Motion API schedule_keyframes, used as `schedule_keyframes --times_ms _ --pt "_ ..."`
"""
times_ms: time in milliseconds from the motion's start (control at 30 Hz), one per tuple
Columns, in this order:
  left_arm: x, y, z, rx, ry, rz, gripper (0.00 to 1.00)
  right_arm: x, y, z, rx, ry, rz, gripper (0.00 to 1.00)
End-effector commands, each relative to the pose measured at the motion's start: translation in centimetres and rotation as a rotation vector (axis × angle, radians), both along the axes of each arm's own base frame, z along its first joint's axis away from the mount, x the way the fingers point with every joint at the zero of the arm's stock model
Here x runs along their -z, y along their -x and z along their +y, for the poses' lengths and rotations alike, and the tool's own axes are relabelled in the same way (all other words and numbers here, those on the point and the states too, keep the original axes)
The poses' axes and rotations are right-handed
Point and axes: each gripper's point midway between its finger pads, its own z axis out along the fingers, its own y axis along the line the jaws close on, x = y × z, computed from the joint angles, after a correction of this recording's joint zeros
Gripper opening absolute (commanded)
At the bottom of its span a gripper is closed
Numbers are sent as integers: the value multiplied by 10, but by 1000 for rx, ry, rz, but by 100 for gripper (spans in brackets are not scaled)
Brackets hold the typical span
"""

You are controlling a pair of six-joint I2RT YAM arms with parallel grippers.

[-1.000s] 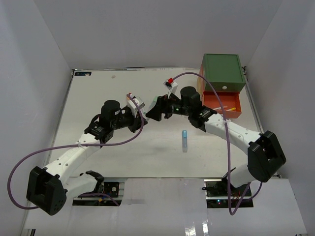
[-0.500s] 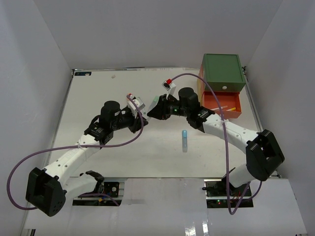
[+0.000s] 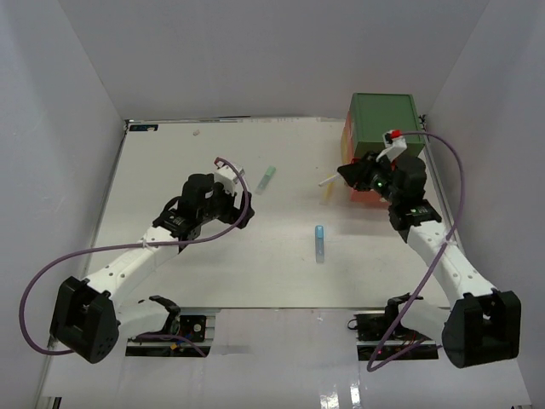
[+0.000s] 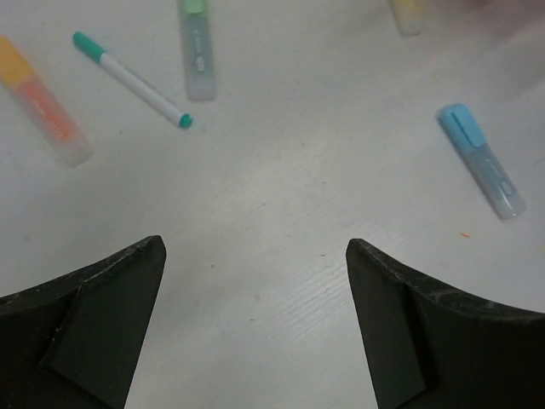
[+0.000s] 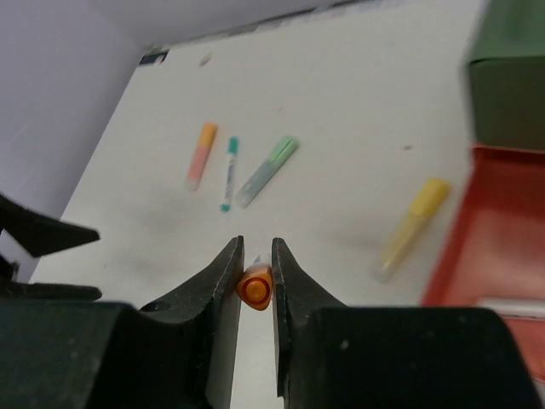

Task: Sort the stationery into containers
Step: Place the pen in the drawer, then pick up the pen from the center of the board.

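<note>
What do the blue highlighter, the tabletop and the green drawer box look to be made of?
Blue highlighter: likely plastic, with an opaque blue cap and a frosted, translucent barrel.
Tabletop: white and matte with faint streaky grain; painted or laminated board, cannot tell which.
Green drawer box: uniform matte green, no sheen; plastic or painted, the look leaves it open.

The table (image 4: 272, 213) is white and mostly matt, with a fine grain; the blue highlighter (image 4: 482, 160) and orange highlighter (image 4: 43, 100) have frosted, translucent plastic barrels. The fingers (image 4: 94, 324) of the left gripper (image 4: 254, 247) look like matt black plastic, slightly rough, while the orange-ended pen (image 5: 255, 287) has a smooth, glossy tip and the green drawer (image 5: 511, 77) a dull, even finish.
</note>
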Motion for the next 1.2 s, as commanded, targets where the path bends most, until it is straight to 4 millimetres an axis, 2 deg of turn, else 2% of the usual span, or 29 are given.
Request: schedule_keyframes --times_ms 0,33,67,100,200,233,333,467,500,533,567,600,700,800,867,900,1033,1067,1100,1167 --pt "-2 -23 26 -219 -42 17 98 -13 -9 -53 160 34 -70 11" --pt "2 -24 31 -251 -47 41 98 -17 -14 -78 233 35 -81 11" --pt "9 -27 33 -268 -61 59 98 -16 -16 -90 269 37 -81 11" --pt "10 -28 36 -280 -63 71 98 -15 -21 -112 329 43 -78 10" --pt "15 -31 37 -297 -62 93 98 -13 -28 -131 368 44 -66 11" --pt "16 -31 39 -301 -65 97 98 -5 -32 -138 378 44 -41 11" --pt "18 -33 42 -317 -67 105 98 5 -43 -145 386 40 0 15" --pt "23 -33 43 -327 -70 119 98 15 -56 -145 366 38 50 34" --pt "25 -34 44 -331 -74 125 98 19 -59 -146 367 42 78 44" --pt "27 -34 44 -331 -79 132 98 20 -59 -149 376 51 87 49" --pt "28 -34 44 -335 -80 136 98 21 -60 -151 391 65 95 58" --pt "29 -34 45 -339 -80 141 98 23 -58 -159 431 84 114 62" --pt "33 -35 45 -362 -76 162 98 13 -52 -176 526 136 104 75" --pt "35 -38 44 -389 -51 194 98 0 -41 -192 601 199 83 80" --pt "36 -43 42 -435 -16 228 98 -3 -34 -197 619 243 80 81" --pt "37 -45 42 -453 -3 244 98 -11 -28 -197 620 249 56 81" --pt "36 -63 35 -547 56 297 98 -17 -7 -184 560 247 9 81" --pt "45 -69 38 -604 49 325 98 -19 1 -180 545 240 -17 81" --pt "36 -80 36 -631 69 311 98 -19 5 -173 513 228 -33 81" --pt "40 -89 36 -696 76 339 96 -20 10 -167 486 215 -55 81"
